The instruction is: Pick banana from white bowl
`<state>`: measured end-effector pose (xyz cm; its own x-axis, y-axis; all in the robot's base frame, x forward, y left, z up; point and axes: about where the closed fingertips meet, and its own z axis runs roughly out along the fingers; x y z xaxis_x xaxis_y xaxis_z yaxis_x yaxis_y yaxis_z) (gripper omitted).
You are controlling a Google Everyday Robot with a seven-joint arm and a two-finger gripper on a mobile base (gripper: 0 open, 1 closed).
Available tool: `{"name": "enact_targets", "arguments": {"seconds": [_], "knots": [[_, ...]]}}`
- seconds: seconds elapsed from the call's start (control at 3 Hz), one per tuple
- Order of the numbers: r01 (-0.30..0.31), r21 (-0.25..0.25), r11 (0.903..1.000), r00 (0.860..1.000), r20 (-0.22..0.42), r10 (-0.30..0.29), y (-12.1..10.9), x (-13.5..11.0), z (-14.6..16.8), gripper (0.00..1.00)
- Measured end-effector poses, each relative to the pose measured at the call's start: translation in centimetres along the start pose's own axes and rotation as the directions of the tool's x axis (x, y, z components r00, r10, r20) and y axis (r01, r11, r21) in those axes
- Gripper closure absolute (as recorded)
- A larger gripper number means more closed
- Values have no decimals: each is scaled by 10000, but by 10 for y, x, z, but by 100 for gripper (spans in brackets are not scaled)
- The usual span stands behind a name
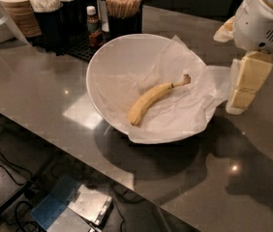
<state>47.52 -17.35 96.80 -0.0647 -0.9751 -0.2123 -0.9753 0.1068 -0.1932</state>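
The grey worktop carries the white bowl, which sits tilted with its crumpled paper lining spilling over the right rim. The banana lies inside on the paper, its stem end pointing up and right. The claw hangs just beside the bowl's right edge, apart from the banana; it is open. Farther back stand wooden sticks, a small bottle and stacked containers.

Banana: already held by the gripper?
No, the banana lies on the paper in the white bowl, with the gripper apart from it at the bowl's right.
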Motion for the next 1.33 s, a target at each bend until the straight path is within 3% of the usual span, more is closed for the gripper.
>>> {"name": "enact_targets", "arguments": {"seconds": [0.33,0.67,1.33], "knots": [[639,-335,9974,9975,317,-628,-18,-22,12,0],[1233,-364,9917,9907,630,-1209,-28,-44,15,0],[1705,-4,9854,9823,793,-1699,-28,-82,26,0]]}}
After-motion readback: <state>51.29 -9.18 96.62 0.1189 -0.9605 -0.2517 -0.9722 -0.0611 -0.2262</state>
